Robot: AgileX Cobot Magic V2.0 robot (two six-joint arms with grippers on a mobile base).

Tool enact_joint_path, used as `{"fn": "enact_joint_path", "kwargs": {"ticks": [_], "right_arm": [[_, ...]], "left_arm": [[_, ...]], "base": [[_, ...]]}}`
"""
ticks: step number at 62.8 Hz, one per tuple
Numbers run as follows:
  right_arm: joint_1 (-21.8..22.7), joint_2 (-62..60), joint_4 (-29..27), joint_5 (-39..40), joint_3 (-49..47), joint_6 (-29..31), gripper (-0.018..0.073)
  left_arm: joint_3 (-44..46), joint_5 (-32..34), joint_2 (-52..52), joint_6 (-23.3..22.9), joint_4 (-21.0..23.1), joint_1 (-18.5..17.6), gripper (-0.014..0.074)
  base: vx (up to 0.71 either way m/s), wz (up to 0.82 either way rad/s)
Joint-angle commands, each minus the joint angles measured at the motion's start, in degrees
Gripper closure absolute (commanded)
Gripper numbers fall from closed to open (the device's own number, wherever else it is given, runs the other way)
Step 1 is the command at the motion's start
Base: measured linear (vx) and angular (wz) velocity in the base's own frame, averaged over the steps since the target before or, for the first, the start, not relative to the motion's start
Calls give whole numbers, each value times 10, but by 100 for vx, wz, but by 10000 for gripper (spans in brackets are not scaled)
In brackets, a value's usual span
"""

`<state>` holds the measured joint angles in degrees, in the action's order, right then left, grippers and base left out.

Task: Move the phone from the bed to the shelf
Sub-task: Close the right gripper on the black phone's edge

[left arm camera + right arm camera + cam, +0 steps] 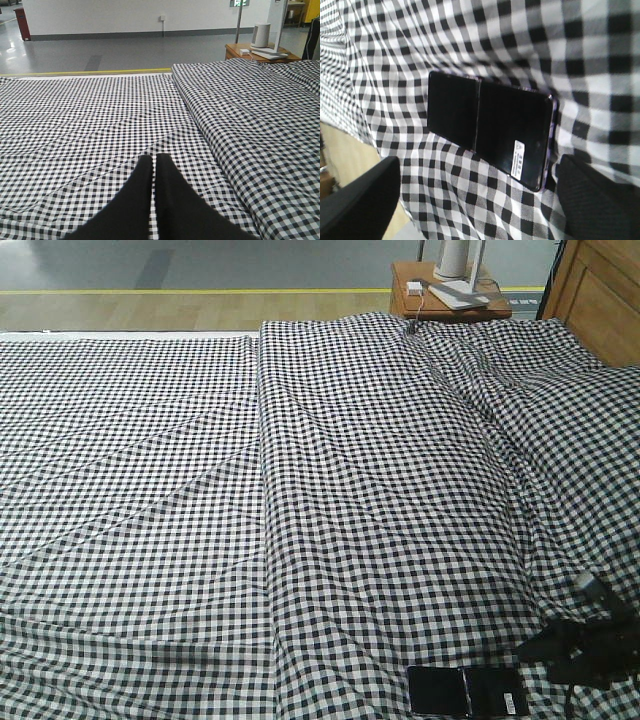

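**Your right hand sits just to the right of the phone**

The phone lies flat on the bed, near its front edge. Your right hand is spread apart, holding nothing. Your left hand is pressed together.

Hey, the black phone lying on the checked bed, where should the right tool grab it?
Probably across its two long edges, near the middle crease, coming straight down. The phone lies flat and thin on the bed, so no side approach gets under it; the open right tool hangs close by.
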<state>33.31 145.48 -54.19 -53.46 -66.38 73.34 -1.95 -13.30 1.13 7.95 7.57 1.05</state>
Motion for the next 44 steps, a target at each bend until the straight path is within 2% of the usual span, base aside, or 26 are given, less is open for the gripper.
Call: {"fn": "enact_joint_path", "kwargs": {"ticks": [1, 24, 44], "right_arm": [[3, -13, -13, -41, -7, 14, -36], [3, 29, -42, -44, -7, 50, -36], [1, 53, -94, -31, -7, 90, -36]], "left_arm": [[-1, 42, 3, -2, 4, -1, 596], [-1, 42, 3, -2, 4, -1, 596], [-1, 42, 3, -2, 4, -1, 596]], "base": [[0, 0], [0, 0], [0, 0]]}}
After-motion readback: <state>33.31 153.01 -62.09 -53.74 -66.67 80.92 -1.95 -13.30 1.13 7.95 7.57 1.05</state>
